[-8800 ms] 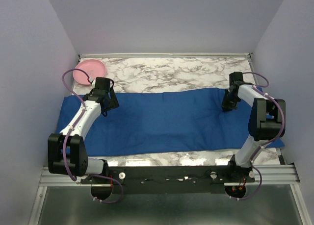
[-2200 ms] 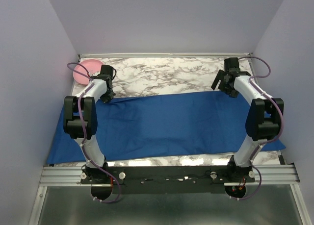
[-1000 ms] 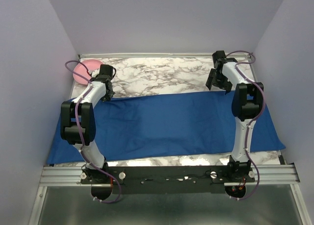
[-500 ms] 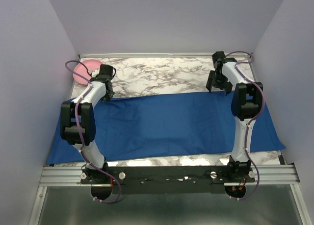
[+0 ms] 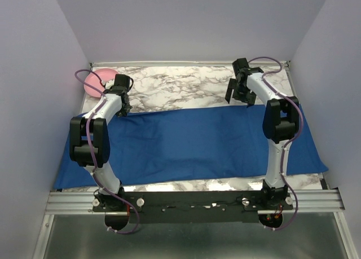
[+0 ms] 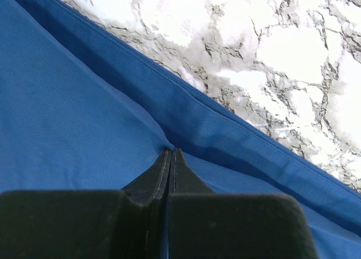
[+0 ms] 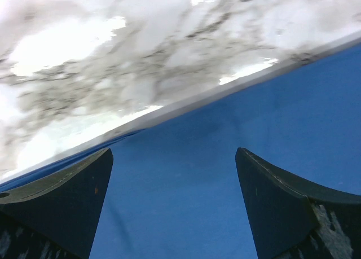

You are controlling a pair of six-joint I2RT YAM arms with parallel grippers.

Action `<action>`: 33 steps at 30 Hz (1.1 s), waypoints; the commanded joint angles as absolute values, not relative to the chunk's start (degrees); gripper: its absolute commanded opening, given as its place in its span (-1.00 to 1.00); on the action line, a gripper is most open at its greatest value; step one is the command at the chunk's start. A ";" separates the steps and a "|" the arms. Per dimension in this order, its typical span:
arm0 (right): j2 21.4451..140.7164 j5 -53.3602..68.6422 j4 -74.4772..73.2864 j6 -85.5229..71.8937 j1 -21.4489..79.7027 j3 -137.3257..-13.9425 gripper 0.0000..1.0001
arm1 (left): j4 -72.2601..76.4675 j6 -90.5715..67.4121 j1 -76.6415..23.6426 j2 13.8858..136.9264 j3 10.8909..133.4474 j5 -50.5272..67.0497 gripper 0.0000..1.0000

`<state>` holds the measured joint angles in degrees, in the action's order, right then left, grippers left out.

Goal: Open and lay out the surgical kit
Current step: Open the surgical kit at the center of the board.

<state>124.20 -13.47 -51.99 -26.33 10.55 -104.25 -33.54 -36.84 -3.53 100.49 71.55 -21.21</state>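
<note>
At 10 o'clock: left gripper pinches blue wrap | 1 o'clock: right gripper wide, empty | one-sided tug might skew it

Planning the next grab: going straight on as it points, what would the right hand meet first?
Most likely the cloth, just inside its far edge, though depth is unclear.

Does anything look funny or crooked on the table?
The blue cloth lies a bit crooked. Its far edge slants across the marble table, and a fold runs along that edge. The left gripper is shut, pinching the cloth at its far left corner. Nothing looks spilled or broken.
</note>
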 commanded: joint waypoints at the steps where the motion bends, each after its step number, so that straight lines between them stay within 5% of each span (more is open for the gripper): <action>1: 125.68 -14.68 -51.68 -29.88 13.79 -108.80 0.96 | -33.66 -36.30 -3.78 98.44 71.72 -24.26 -0.91; 20: 130.61 -15.56 -55.20 -31.55 16.52 -109.16 0.94 | -33.66 -36.39 -3.78 98.35 72.07 -23.91 -0.91; 33: 123.49 -15.38 -52.65 -28.39 16.52 -103.10 0.55 | -33.93 -36.30 -3.78 98.26 72.25 -24.17 -0.91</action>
<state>127.28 -13.93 -52.16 -29.87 16.23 -104.92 -33.54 -36.84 -3.77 100.49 71.55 -21.67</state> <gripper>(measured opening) 0.816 0.051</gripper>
